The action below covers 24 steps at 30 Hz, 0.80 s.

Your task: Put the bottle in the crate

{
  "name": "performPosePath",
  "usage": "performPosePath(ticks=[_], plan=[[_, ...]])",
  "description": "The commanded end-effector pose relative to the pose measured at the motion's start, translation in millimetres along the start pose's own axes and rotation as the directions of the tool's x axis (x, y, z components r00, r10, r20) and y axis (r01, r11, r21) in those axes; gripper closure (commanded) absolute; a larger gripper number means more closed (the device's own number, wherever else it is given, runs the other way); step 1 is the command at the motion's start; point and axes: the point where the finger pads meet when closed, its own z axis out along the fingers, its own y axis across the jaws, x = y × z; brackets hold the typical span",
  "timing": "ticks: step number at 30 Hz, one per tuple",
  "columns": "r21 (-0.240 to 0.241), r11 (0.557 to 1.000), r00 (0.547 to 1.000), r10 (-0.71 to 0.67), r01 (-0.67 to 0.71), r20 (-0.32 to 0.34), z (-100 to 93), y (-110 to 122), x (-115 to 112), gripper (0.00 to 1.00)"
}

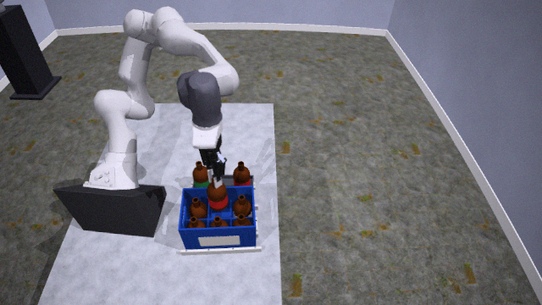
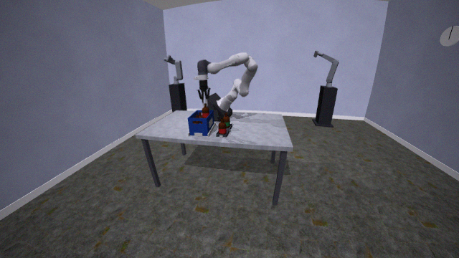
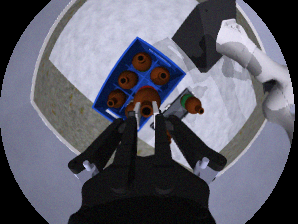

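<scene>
My gripper point(image 1: 215, 180) point(image 2: 204, 102) point(image 3: 146, 107) is shut on the neck of a brown bottle with a red label point(image 1: 218, 194) point(image 2: 205, 111) point(image 3: 148, 94). The bottle hangs about upright over the back middle slot of the blue crate point(image 1: 190, 241) point(image 2: 196, 128), higher than the bottles around it. Its base is near rim level; the exact depth is unclear. The other slots hold several brown bottles. Behind the crate, the dark tray point(image 1: 229, 180) point(image 2: 223, 135) holds a green-labelled bottle point(image 1: 200, 173) point(image 2: 226, 120) point(image 3: 193, 104) and another red-labelled bottle point(image 1: 241, 174) point(image 2: 222, 127).
The tray stands close behind the crate in the top view. White strips point(image 1: 221, 252) lie along the crate's foot. The arm's black base block point(image 1: 114, 212) point(image 3: 204, 37) stands left of the crate. The table edge runs just right of the crate in the top view.
</scene>
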Motion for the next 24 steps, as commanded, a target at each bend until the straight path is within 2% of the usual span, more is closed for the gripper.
performPosePath(ticks=[1, 12, 24], plan=[[0.009, 1.0, 1.0, -0.005, 0.005, 0.002, 2.9, -3.1, -0.6, 1.0], [0.009, 1.0, 1.0, -0.005, 0.005, 0.002, 12.6, -3.4, -0.9, 1.0], [0.009, 1.0, 1.0, -0.005, 0.005, 0.002, 14.8, -3.4, -0.9, 1.0]])
